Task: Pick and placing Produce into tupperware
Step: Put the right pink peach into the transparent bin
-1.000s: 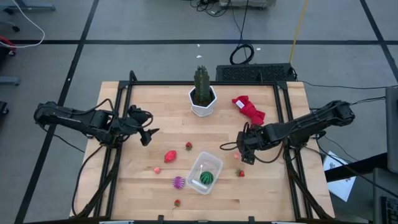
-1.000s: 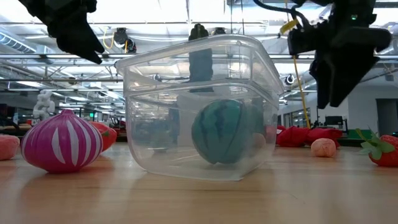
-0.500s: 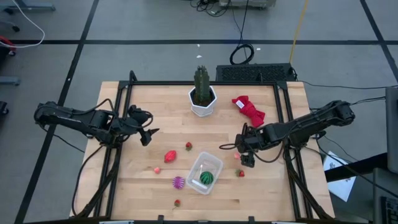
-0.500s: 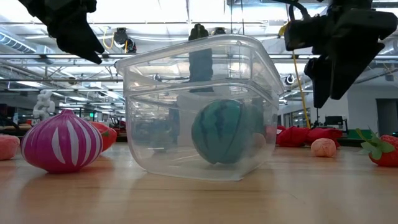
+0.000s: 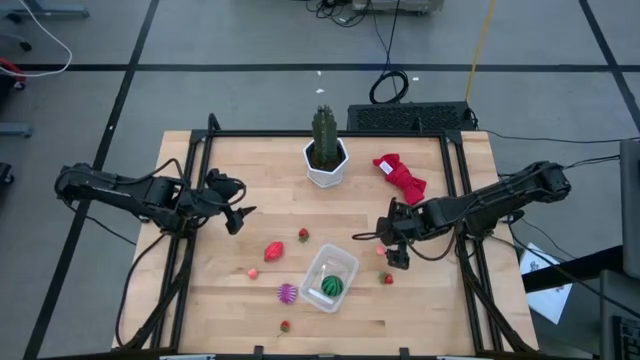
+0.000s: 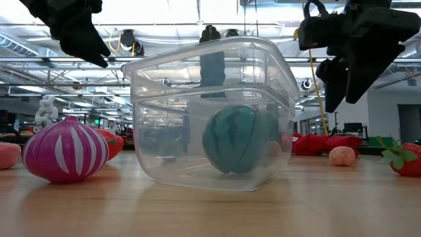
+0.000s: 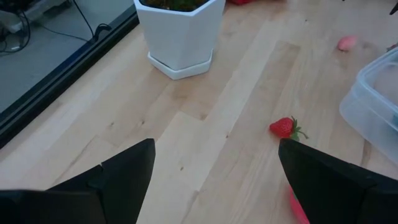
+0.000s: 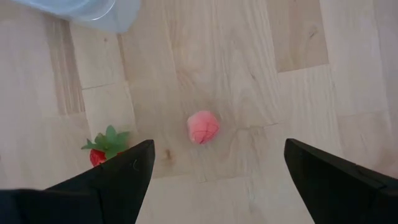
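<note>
The clear tupperware [image 5: 330, 277] stands on the table's near middle, and the green striped ball [image 5: 332, 286] rests on its floor [image 6: 233, 139]. Loose on the wood lie a larger red piece [image 5: 273, 251], a purple spiky piece [image 5: 287, 293], a small strawberry [image 5: 303, 235] and a pink bit [image 5: 253, 272]. My right gripper [image 5: 397, 258] hangs open, pointing steeply down above a pink ball [image 8: 203, 127], clear of it; a strawberry [image 8: 104, 148] lies beside. My left gripper [image 5: 238, 220] waits open in the air at the table's left [image 7: 214, 146].
A cactus in a white hexagonal pot [image 5: 326, 160] stands at the far middle, with a red cloth bundle [image 5: 400, 177] to its right. A tiny red bit [image 5: 285, 325] lies near the front edge. A black frame [image 5: 190, 150] borders the table.
My right gripper has rolled about its own axis and tipped a little while staying over the same spot above the pink ball; its fingers stay equally wide apart. Nothing on the table has moved.
</note>
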Robot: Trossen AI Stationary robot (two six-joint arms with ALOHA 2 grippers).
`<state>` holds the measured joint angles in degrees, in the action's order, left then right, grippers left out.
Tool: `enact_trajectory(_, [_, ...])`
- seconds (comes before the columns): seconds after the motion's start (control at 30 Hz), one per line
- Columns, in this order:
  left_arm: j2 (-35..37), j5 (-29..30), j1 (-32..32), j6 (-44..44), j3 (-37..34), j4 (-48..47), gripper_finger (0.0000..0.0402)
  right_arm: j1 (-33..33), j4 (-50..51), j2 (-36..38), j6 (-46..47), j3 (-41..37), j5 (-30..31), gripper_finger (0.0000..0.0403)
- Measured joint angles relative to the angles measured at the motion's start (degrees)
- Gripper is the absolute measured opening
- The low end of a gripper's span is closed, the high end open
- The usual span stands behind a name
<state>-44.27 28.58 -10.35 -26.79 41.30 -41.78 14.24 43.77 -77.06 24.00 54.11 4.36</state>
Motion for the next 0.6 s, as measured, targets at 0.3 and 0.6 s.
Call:
enact_trajectory(0.3, [0.0, 0.0, 0.0, 0.0, 0.0, 0.0, 0.0349, 0.0, -0.1, 0.0, -0.3, 0.0, 0.0, 0.0351])
enact_trajectory(0.6, [0.0, 0.1, 0.0, 0.0, 0.0, 0.0, 0.0349, 0.0, -1.9, 0.0, 5.0, 0.0, 0.0, 0.035])
